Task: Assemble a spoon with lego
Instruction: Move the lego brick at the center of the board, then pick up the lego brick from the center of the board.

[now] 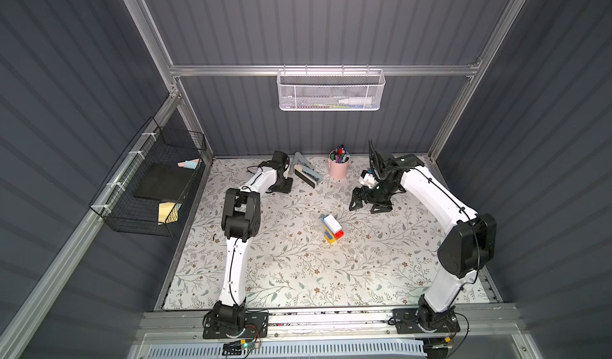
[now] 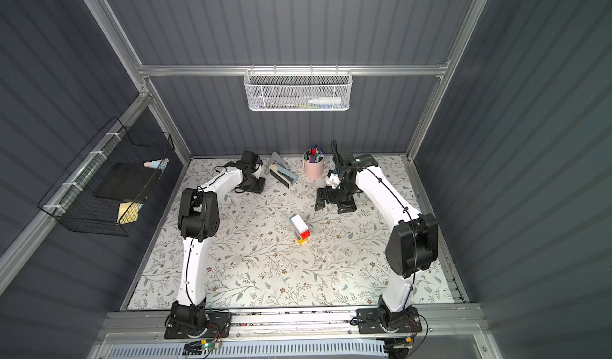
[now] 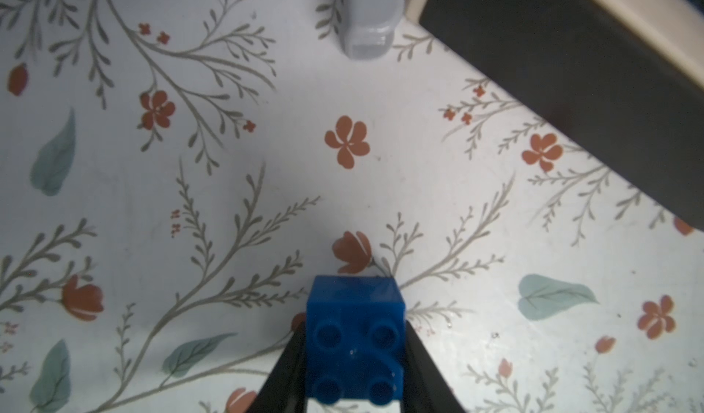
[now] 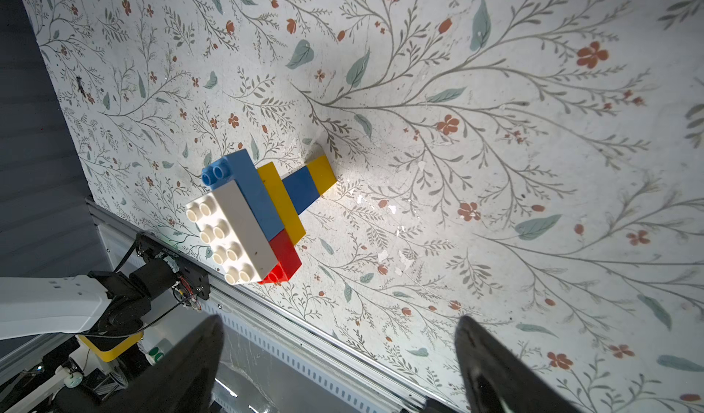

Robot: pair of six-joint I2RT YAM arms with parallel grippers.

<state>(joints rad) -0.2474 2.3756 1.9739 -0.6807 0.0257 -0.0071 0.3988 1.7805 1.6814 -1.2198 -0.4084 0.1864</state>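
Note:
The spoon (image 1: 332, 229) (image 2: 300, 228) lies in the middle of the flowered mat. It is a joined piece of lego, a yellow and dark blue row widening to a light blue, white and red end (image 4: 259, 213). My left gripper (image 3: 355, 354) is shut on a dark blue four-stud brick (image 3: 356, 316), held just above the mat. In both top views this gripper (image 1: 283, 185) (image 2: 255, 185) points down at the back left, and the brick is hidden there. My right gripper (image 1: 369, 205) (image 2: 332, 205) (image 4: 339, 323) stands open and empty, behind the spoon and apart from it.
A grey stapler (image 1: 306, 173) (image 3: 571, 87) lies close beside the left gripper. A pink cup of pens (image 1: 338, 165) stands at the back centre. A white mesh basket (image 1: 331, 91) hangs on the back wall, and a black wire basket (image 1: 149, 182) on the left wall.

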